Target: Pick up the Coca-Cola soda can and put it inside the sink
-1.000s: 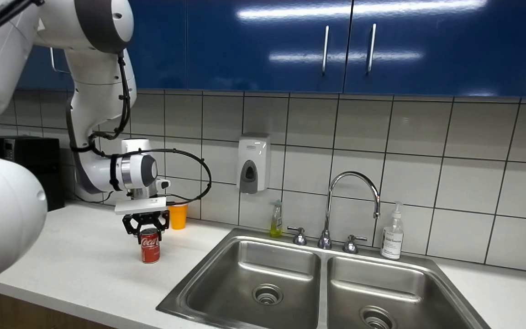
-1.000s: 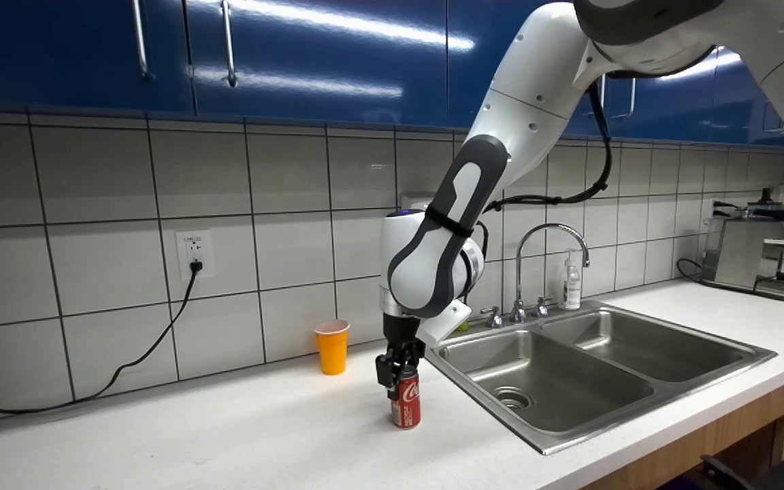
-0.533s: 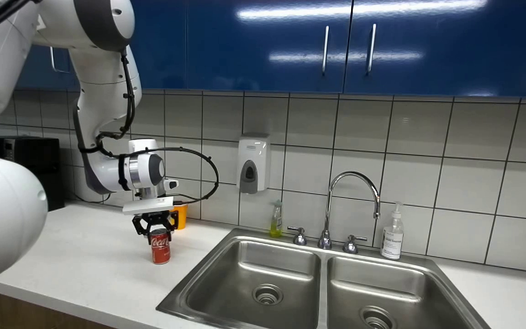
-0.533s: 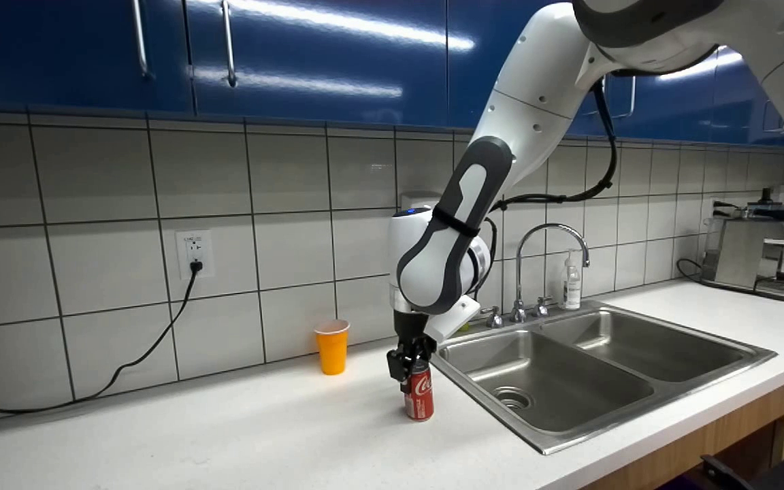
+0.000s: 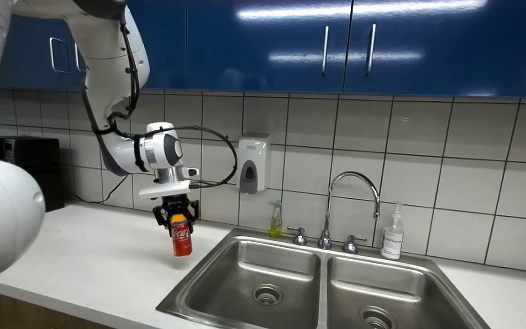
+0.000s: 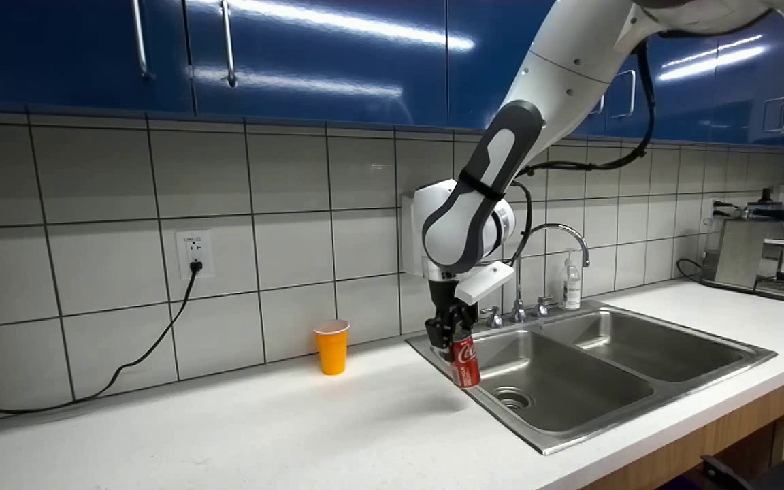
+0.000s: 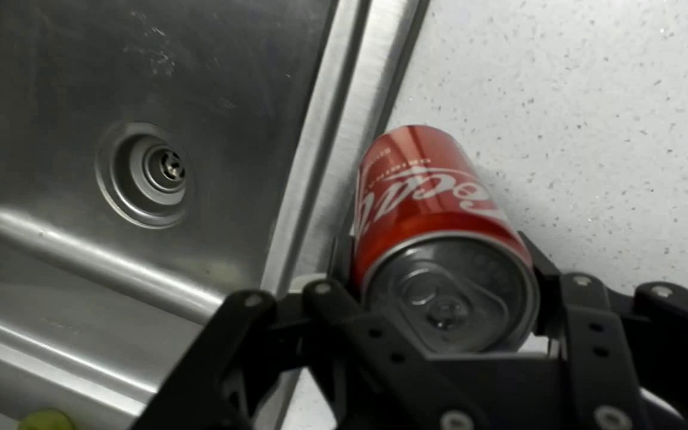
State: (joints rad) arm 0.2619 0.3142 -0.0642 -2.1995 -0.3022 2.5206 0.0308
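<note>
The pincer (image 7: 442,278) is clamped across the can (image 7: 418,191) near its top. The can hangs under the pincer, off the counter (image 6: 263,429), long axis tilted from upright. The sink (image 5: 199,276) lies beside the pincer; reaching the closer of its 2 basins (image 7: 230,107), left of the pincer in the wrist view, probably calls for a sideways carry, then lowering.

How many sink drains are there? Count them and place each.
2: one drain in the basin nearer the soda can, another drain in the farther basin.

Free room above sink (image 5: 323,285), faucet (image 5: 328,208) at back.
</note>
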